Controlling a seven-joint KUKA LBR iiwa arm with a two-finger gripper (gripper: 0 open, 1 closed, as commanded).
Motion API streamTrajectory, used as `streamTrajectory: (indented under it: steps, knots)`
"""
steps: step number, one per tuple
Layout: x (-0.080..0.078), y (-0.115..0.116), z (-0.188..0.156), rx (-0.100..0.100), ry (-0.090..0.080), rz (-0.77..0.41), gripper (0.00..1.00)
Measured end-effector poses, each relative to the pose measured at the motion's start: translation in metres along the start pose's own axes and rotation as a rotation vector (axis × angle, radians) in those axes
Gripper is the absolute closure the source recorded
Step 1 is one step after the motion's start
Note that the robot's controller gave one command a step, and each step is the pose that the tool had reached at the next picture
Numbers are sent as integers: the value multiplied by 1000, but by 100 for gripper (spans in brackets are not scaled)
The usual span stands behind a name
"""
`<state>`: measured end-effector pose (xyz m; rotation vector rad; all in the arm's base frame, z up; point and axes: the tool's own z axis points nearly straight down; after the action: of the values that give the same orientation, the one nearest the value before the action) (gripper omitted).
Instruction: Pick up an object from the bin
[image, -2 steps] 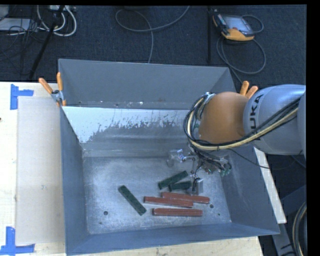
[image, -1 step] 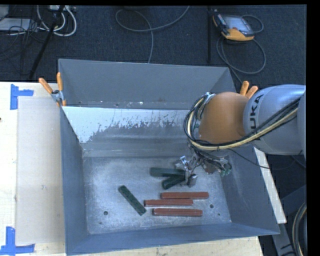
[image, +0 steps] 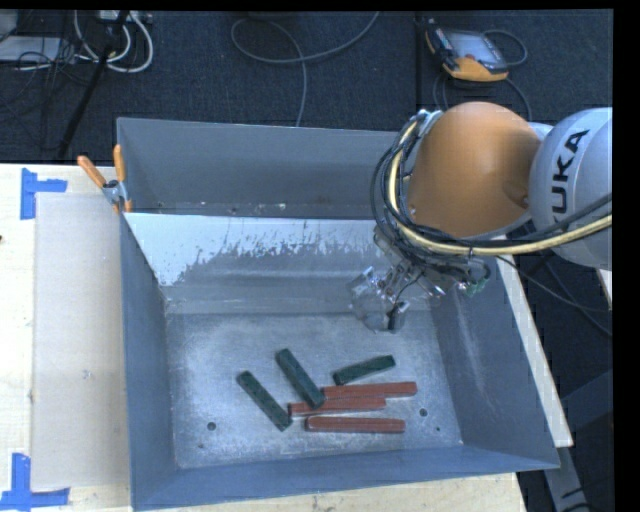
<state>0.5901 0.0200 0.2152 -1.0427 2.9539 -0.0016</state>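
Camera view: gripper (image: 386, 306) hangs over rear-right of bin (image: 220, 330) floor, close to back wall, under orange wrist cover (image: 465, 165). Open or closed: cannot tell. Not over any item at present.

Items: all at front-centre of floor. Nearest is short dark green bar (image: 363, 370), tilted, just fwd of gripper, lower end at or v. near upper red-brown bar (image: 365, 390). Middle red-brown bar (image: 338, 405) lies against it; lower red-brown bar (image: 355, 425) just beside. Further left: angled green bar (image: 300, 377), resting on end of the red-brown pair, and outer green bar (image: 263, 400), apart.

Risks (assessment):
- Bars lie flat and thin. A shallow descent prob. closes on nothing; a deep one strikes the floor.
- Bars crowded. A descent onto the red-brown pair may lift two, or wedge and drop both.
- Grip not square across a bar's width: bar likely to pivot out.
- Short green bar gripped near one end may swing and slip.
- Back wall close to wrist; contact poss. if approach drifts rearward.
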Motion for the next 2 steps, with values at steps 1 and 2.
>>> streamTrajectory:
  steps: [1, 2]
  knots:
    - [2, 0, 4, -4, 6, 4, 0]
    - [31, 7, 74, -10, 15, 21, 0]
